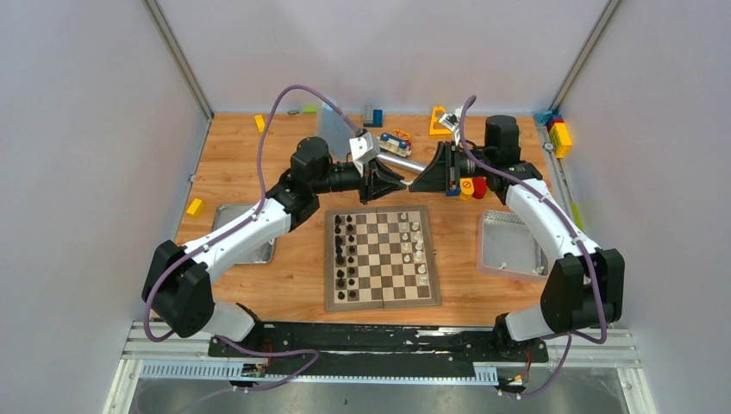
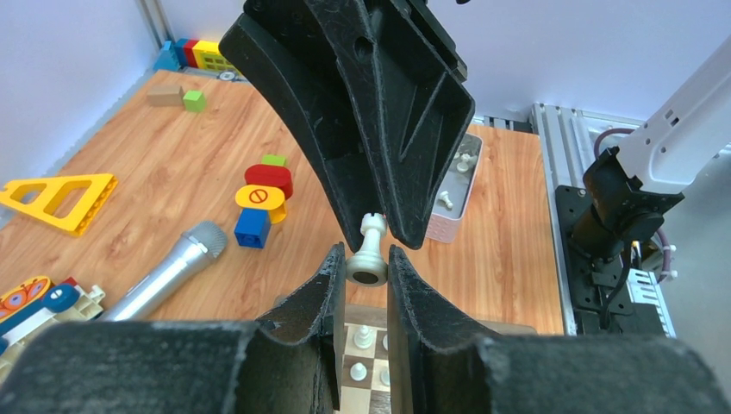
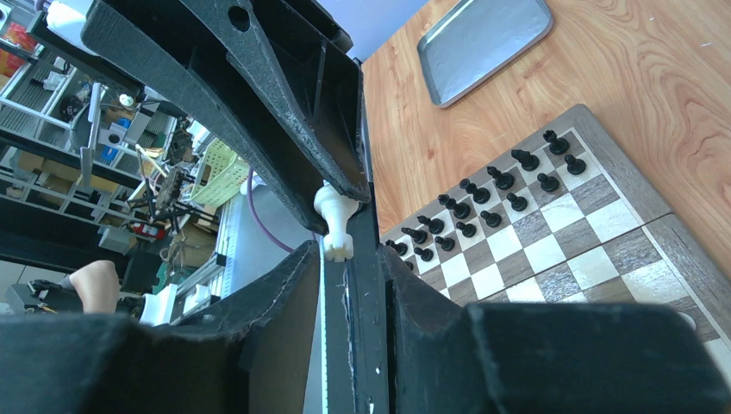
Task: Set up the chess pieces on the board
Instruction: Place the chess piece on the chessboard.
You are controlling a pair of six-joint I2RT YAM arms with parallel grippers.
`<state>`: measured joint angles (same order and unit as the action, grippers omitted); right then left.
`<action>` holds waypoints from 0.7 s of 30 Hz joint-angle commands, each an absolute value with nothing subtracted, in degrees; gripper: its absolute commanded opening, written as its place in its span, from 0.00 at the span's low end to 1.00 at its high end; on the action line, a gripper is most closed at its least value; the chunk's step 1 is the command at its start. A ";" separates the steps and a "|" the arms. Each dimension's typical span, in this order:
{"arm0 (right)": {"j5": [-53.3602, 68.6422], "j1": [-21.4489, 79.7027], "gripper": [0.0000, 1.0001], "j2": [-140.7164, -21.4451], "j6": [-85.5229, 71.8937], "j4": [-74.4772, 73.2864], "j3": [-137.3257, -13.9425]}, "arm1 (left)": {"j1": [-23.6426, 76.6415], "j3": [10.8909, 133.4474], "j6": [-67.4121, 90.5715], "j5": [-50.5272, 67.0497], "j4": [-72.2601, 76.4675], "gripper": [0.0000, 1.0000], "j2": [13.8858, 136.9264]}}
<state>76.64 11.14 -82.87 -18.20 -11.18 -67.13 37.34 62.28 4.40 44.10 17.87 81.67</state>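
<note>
**One white piece between two claws, just past the far edge of the board**

We see both claws meet nose to nose in the air, just past the 12 o'clock edge of the board (image 1: pixel 383 301). Between them is one white piece (image 2: pixel 369 250). The left claw (image 2: pixel 366 263) is nearly closed and pinches the wide foot of the piece. The right claw (image 2: pixel 390 231) has its tips set narrow round the head of the piece. They do not press on it yet.

We think the piece lies on its side. Its long line runs from 9 o'clock to 3 o'clock, with the foot toward the left claw and the head toward the right claw. The swap turns on that line. The right claw needs a firm hold on the head before the left claw lets go, or the piece may drop.

On the board, the black pieces (image 1: pixel 345 254) stand along the 9 o'clock side. The other white pieces (image 1: pixel 415 250) stand along the 3 o'clock side. The right claw is nearer to the white side, so we guess it will carry the piece toward 5 o'clock. The white pieces there stand close together and could get knocked.

On the desk (image 1: pixel 293 285), a clear plastic box sits at 3 o'clock from the board, with a few white pieces in it. A flat tray (image 1: pixel 261 252) lies at 9 o'clock. A microphone (image 2: pixel 168 267) and toy bricks (image 2: pixel 259 203) lie at 12 o'clock, beyond the claws and not touching them.
</note>
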 commanded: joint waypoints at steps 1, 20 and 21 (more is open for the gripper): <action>78.35 11.58 0.30 -83.21 -18.75 -8.45 -69.98 | 37.07 62.40 4.18 45.07 19.73 0.00 81.55; 79.40 12.11 0.08 -83.48 -18.76 -8.38 -70.92 | 37.07 62.72 3.88 45.30 19.36 0.00 81.90; 79.38 12.07 0.06 -83.43 -18.62 -8.43 -70.93 | 37.09 62.70 3.78 45.33 19.23 0.00 81.91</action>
<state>77.56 11.53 -83.31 -18.83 -10.41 -68.34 37.34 62.28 4.23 44.77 17.87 81.76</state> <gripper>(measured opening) 0.132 0.261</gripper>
